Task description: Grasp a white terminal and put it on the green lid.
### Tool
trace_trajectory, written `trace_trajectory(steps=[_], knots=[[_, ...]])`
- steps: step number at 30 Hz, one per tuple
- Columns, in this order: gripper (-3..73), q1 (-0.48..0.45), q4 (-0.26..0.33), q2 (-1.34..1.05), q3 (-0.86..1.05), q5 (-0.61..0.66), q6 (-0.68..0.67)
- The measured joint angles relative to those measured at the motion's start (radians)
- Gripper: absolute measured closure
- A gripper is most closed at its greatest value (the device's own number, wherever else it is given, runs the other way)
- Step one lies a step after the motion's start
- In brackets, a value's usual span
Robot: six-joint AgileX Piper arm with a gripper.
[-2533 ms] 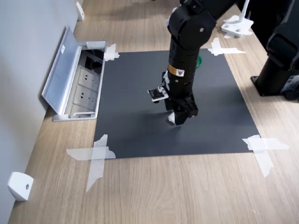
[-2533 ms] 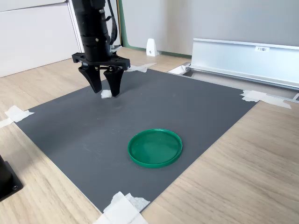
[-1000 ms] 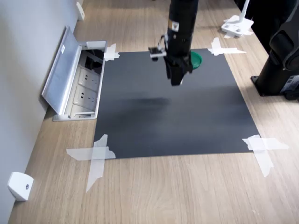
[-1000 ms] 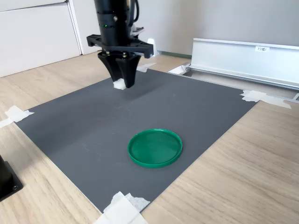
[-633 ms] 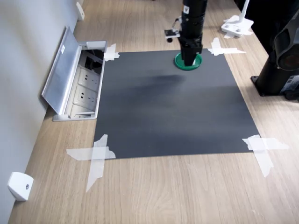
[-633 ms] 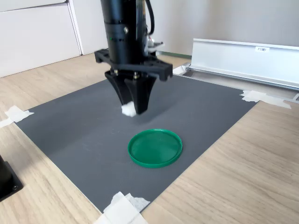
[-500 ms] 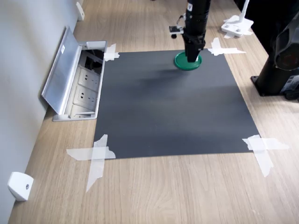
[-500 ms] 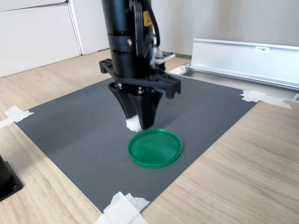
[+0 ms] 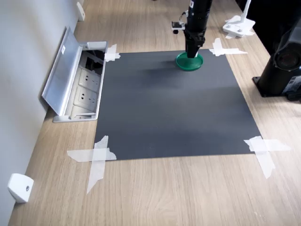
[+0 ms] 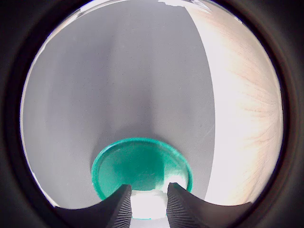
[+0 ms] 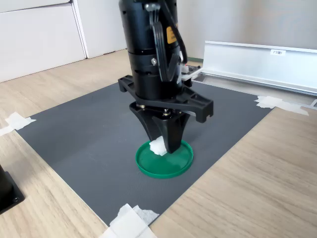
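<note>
First exterior view: the arm is reaching down at the far end of the dark mat [image 9: 169,103], its gripper [image 9: 192,53] hanging directly over the green lid [image 9: 189,62]; the terminal is too small to be making out here; white tape strips [image 9: 96,157] are pinning the mat's corners to the wooden worktop [image 9: 155,193], and an open socket box [image 9: 77,82] is sitting off the first exterior view's left edge of the mat

Wrist view: the jaws are pinching the white terminal [image 10: 147,205] between them, narrowed down to its width and gripping both sides; the lid [image 10: 137,166] is lying right beneath and a little ahead of the block, the mat [image 10: 118,85] stretching away beyond it

Second exterior view: the gripper [image 11: 162,145] is pointing straight down with the terminal [image 11: 158,146] showing white between the fingertips, over the lid's [image 11: 171,166] half nearer the second exterior view's left; whether the block is touching the green surface or hovering just above it cannot be told from this angle

Progress: the pick-up and the carry are looking done, since the block is being held over its target

Remaining: judging by the frames, only the last bit of lowering, letting go and lifting clear is waiting

Risk: the block is tiny and light, so it may be clinging to a pad or rolling toward the rim on release
</note>
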Motion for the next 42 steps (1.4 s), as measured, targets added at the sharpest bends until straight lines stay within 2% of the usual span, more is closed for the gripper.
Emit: trace_trajectory(steps=[10, 14, 21, 30, 33, 36, 38, 42], knots=[[41.8, 0.0, 0.003, 0.001, 0.0, -0.004, -0.001], [36.7, 0.0, 0.003, 0.001, 0.0, 0.003, 0.009], [20.9, 0.0, 0.003, 0.001, 0.0, 0.004, 0.043], [18.4, 0.0, -0.037, -0.006, 0.0, 0.012, 0.045], [19.6, 0.0, -0.039, -0.028, 0.0, 0.007, 0.046], [24.1, 0.0, -0.02, -0.051, -0.004, 0.009, 0.055], [29.4, 0.0, 0.008, -0.064, -0.017, 0.025, 0.065], [45.9, 0.002, 0.07, -0.09, -0.04, 0.061, 0.072]])
